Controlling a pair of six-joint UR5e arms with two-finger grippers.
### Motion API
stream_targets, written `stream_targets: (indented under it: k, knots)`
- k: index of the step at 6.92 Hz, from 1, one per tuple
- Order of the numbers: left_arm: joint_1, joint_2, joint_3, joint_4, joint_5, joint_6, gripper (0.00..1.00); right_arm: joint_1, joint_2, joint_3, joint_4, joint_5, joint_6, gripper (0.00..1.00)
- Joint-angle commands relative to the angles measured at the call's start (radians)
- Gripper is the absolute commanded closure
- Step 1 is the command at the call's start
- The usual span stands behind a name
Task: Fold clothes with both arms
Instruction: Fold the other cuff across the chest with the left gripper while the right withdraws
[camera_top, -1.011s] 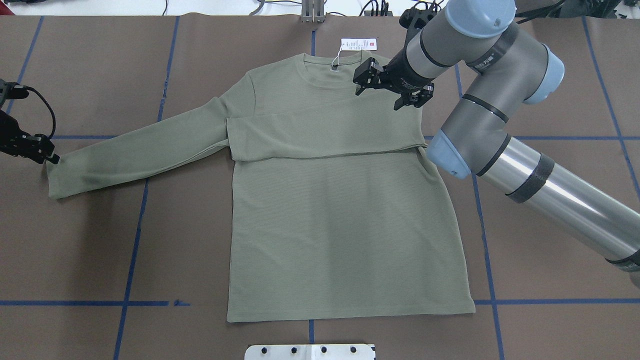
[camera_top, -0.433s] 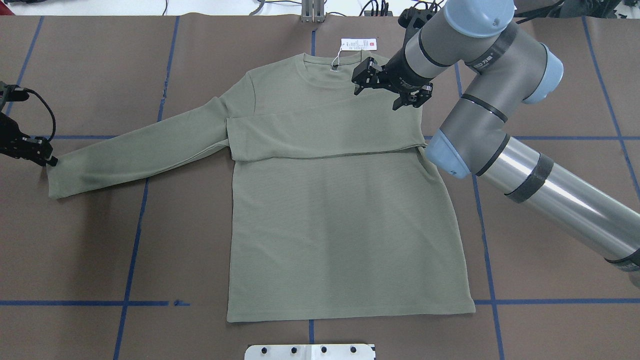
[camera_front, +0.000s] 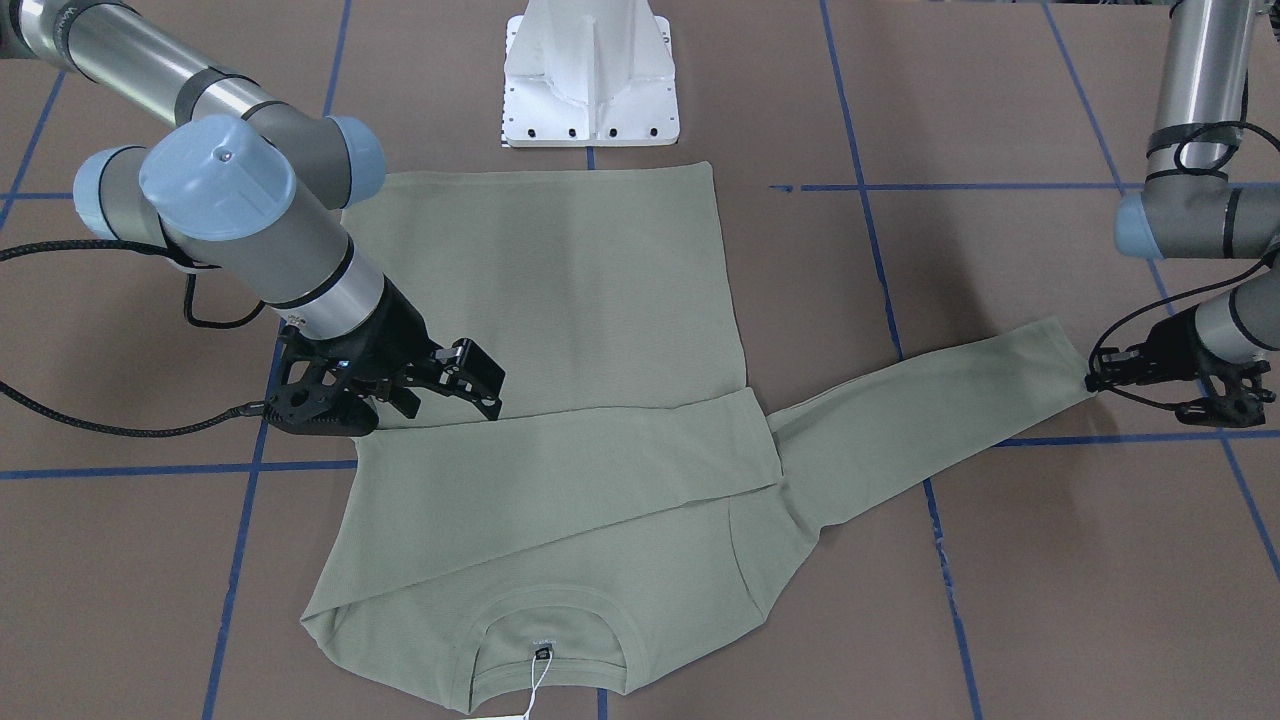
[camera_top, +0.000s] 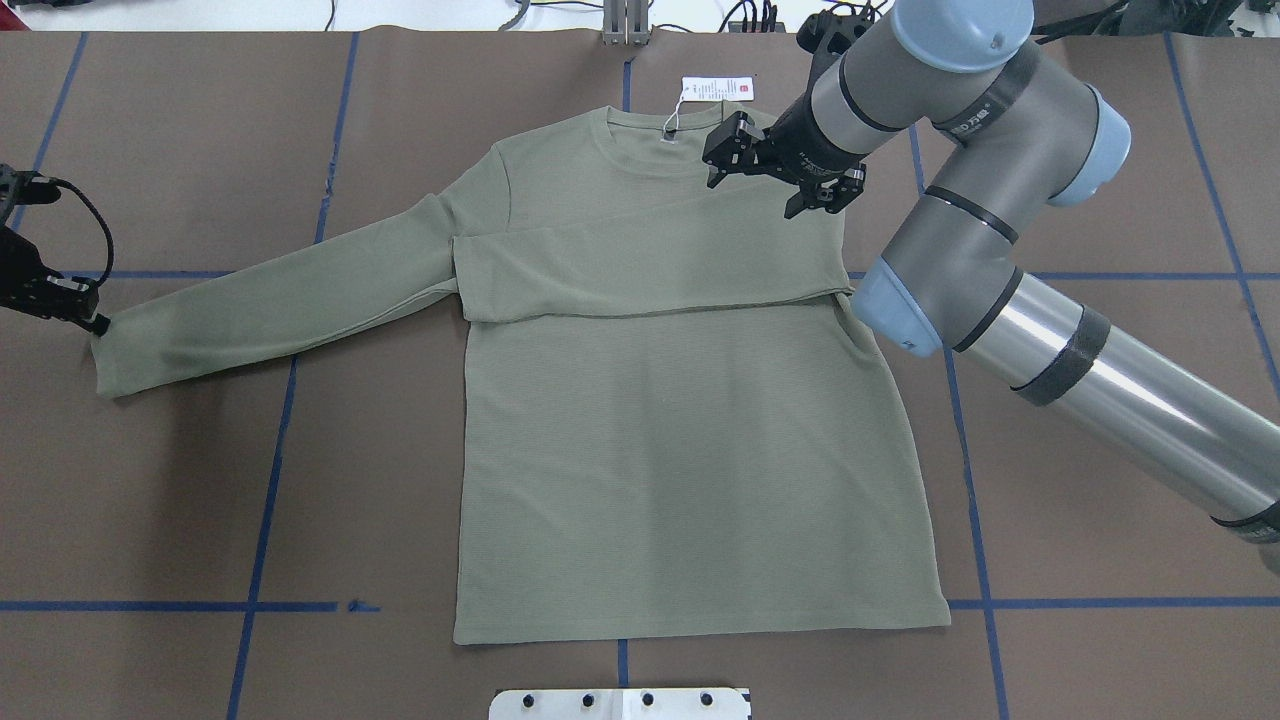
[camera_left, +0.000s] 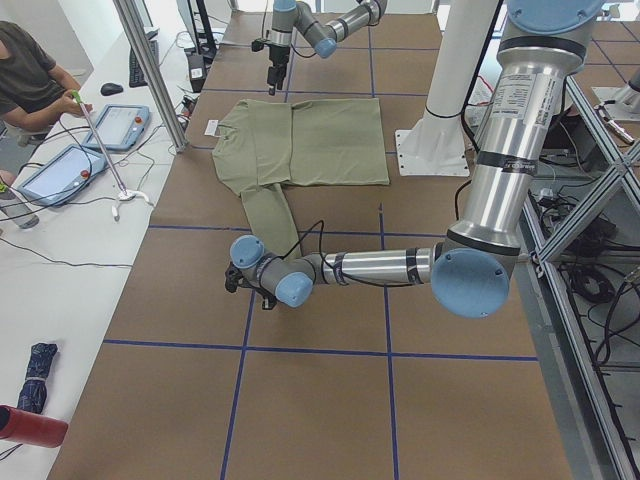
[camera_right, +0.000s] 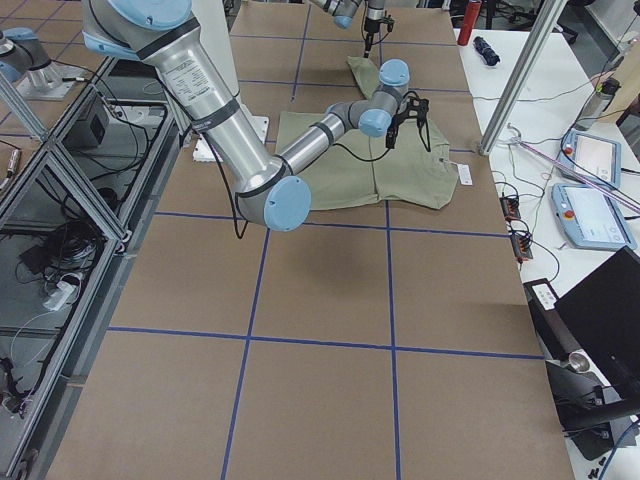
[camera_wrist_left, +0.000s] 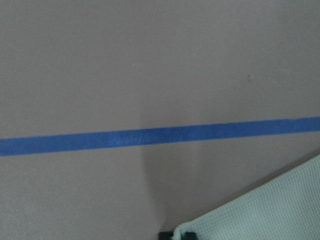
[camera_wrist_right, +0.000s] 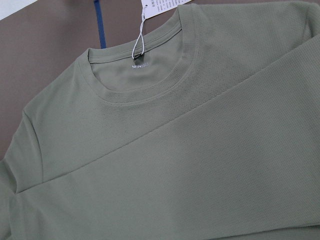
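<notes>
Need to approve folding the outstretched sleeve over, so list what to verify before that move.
1. Folded sleeve lies flat across the chest: ok.
2. Outstretched sleeve is straight and unwrinkled: ok.
3. Left tool is at the corner of the cuff: ok. Grip on it: ok.
4. Right tool is clear of the landing area: likely not ok. It hangs open over the shoulder on the robot's right.
5. Hang tag is out of the fold: ok, it lies off the fabric.
</notes>
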Motion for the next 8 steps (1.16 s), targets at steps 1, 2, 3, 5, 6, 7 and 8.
stream_targets:
  k: [1, 2, 3, 5, 6, 7, 8]
  knots:
    - [-0.001, 0.003, -0.114, 0.057, -0.02, -0.005, 1.0, 0.024, -0.015, 0.032, 0.0, 0.014, 0.006, 0.0]
    - [-0.003, -0.024, -0.228, 0.204, -0.086, -0.005, 1.0, 0.059, -0.096, 0.095, 0.001, 0.063, -0.008, 0.0]
    - [-0.004, -0.081, -0.327, 0.319, -0.106, -0.024, 1.0, 0.12, -0.174, 0.146, 0.007, 0.13, -0.043, 0.0]
    - [0.002, -0.242, -0.39, 0.336, -0.169, -0.36, 1.0, 0.283, -0.305, 0.169, 0.004, 0.278, -0.222, 0.0]
    - [0.049, -0.329, -0.392, 0.334, -0.171, -0.523, 1.0, 0.308, -0.343, 0.168, 0.004, 0.283, -0.28, 0.0]
    - [0.101, -0.404, -0.379, 0.284, -0.163, -0.683, 1.0, 0.318, -0.36, 0.169, 0.004, 0.283, -0.289, 0.0]
    - [0.12, -0.469, -0.316, 0.177, -0.16, -0.815, 1.0, 0.328, -0.377, 0.171, 0.007, 0.281, -0.29, 0.0]
